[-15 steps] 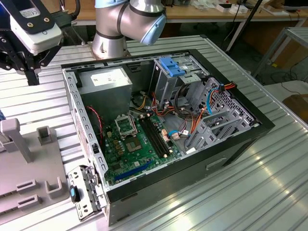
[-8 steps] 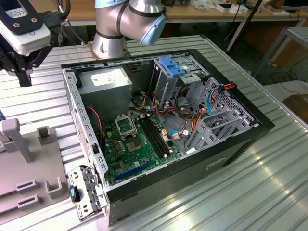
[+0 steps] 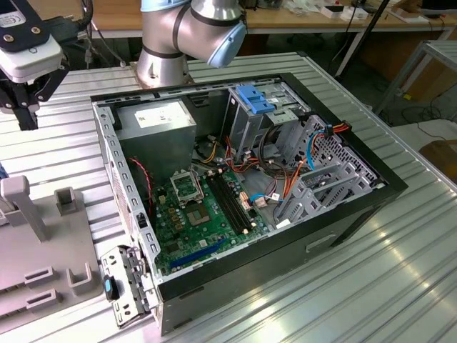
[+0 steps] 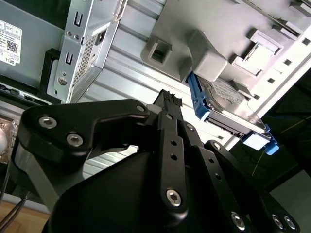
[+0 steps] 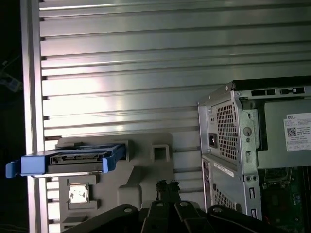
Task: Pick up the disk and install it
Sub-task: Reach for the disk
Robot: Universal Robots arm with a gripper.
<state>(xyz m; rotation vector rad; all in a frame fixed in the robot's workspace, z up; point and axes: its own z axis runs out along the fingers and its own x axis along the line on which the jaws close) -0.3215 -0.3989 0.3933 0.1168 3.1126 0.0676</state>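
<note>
The disk [image 5: 68, 161] is a flat silver-grey drive with light-blue rails, standing on edge in a slot of the grey fixture tray [image 5: 146, 170]. The second wrist view catches the disk [image 4: 228, 99] from an angle, leaning against a grey block of the tray. My gripper [image 3: 27, 114] hangs high over the exterior view's far left, above the tray and apart from the disk. Its black fingertips [image 5: 165, 185] meet with nothing between them, and the gripper [image 4: 167, 99] looks shut in both wrist views.
An open computer case [image 3: 371, 179] lies on the slatted metal table [image 3: 400, 286], with the motherboard [image 3: 193, 207] exposed. A drive cage with a blue bracket [image 3: 253, 98] and a grey power-supply box [image 3: 153, 118] sit inside. The arm's base [image 3: 168, 50] stands behind.
</note>
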